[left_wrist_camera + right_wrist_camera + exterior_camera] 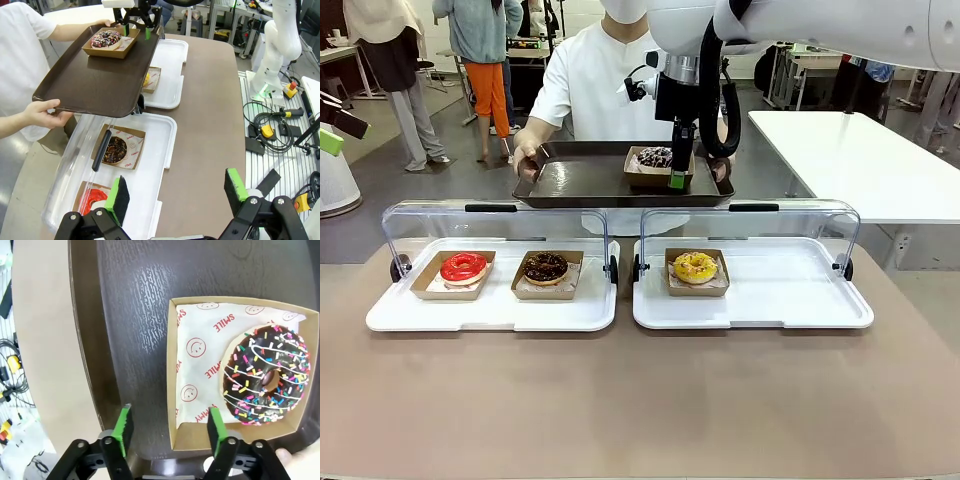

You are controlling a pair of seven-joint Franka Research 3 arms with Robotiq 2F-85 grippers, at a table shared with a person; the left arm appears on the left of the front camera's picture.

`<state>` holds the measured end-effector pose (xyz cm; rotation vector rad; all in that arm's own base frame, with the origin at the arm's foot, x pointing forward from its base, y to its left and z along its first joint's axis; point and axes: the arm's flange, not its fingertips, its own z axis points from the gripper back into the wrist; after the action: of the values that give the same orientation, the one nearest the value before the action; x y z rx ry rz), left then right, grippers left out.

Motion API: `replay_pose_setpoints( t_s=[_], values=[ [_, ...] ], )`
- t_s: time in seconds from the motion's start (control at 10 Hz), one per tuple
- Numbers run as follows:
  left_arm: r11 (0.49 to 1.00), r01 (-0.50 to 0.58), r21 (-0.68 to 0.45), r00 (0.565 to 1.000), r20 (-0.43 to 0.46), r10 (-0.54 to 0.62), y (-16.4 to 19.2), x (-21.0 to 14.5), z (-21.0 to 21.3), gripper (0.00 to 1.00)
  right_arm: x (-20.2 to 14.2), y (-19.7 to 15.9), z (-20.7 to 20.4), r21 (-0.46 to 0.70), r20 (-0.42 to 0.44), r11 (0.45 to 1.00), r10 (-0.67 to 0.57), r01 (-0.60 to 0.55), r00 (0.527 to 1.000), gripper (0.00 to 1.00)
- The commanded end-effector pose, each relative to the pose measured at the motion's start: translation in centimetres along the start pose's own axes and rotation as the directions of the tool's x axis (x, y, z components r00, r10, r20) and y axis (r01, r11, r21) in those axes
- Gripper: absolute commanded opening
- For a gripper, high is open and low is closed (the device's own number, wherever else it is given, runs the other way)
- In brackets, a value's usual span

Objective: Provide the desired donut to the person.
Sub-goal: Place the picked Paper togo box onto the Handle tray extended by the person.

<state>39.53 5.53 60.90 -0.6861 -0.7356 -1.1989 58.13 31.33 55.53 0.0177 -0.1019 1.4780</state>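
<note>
The person (590, 80) in a white shirt holds a dark tray (580, 185) in both hands across the table. On it sits a cardboard box (200, 365) with a chocolate sprinkle donut (265, 375) (655, 157) (105, 38). My right gripper (170, 422) (677, 180) hangs at the box's near wall, open. One pad is inside the box and one outside, and neither presses the wall. My left gripper (177, 190) hovers open and empty off to the left of the left white tray (155, 165).
Two white trays (490, 310) (790, 300) with raised clear lids sit in front. They hold boxed red (463, 267), chocolate (546, 267) and yellow (695, 267) donuts. A white table (860, 160) stands at the right. Bystanders walk behind.
</note>
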Motion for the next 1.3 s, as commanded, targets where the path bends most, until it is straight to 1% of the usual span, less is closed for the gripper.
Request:
replay_pose_setpoints(
  t_s=[0.0,0.5,0.6,0.7,0.8,0.9,1.0,1.2],
  values=[
    [1.000,0.003,-0.002,1.000,0.003,-0.003,0.0,0.0,0.1,1.00,0.0,-0.3,0.7,0.001,-0.016,1.000,0.015,-0.015,1.000,1.00],
    [1.000,0.003,-0.002,1.000,0.003,-0.003,0.0,0.0,0.1,1.00,-0.1,0.0,1.1,-0.002,-0.026,1.000,0.003,-0.003,1.000,1.00],
    [1.000,0.003,-0.002,1.000,0.003,-0.003,0.0,0.0,0.1,1.00,-0.4,0.9,1.9,0.017,-0.033,1.000,0.003,-0.002,0.999,1.00],
    [1.000,0.003,-0.002,1.000,0.003,-0.003,0.0,0.0,0.1,1.00,-0.9,2.7,3.4,0.018,-0.026,0.999,0.032,-0.032,0.999,1.00],
    [1.000,0.003,-0.002,1.000,0.003,-0.003,0.0,0.0,0.1,1.00,-1.8,4.8,5.3,-0.012,-0.038,0.998,0.064,-0.064,0.997,1.00],
    [1.000,0.003,-0.002,1.000,0.003,-0.003,0.0,0.0,0.1,1.00,-2.9,6.6,6.6,-0.035,-0.047,0.997,0.060,-0.062,0.997,1.00],
    [1.000,0.003,-0.002,1.000,0.003,-0.003,0.0,0.0,0.1,1.00,-4.2,8.1,6.8,-0.029,-0.055,0.997,0.068,-0.069,0.996,1.00],
    [1.000,0.003,-0.002,1.000,0.003,-0.003,0.0,0.0,0.1,1.00,-5.8,10.0,5.9,-0.020,-0.040,0.996,0.085,-0.085,0.996,1.00]
  ],
)
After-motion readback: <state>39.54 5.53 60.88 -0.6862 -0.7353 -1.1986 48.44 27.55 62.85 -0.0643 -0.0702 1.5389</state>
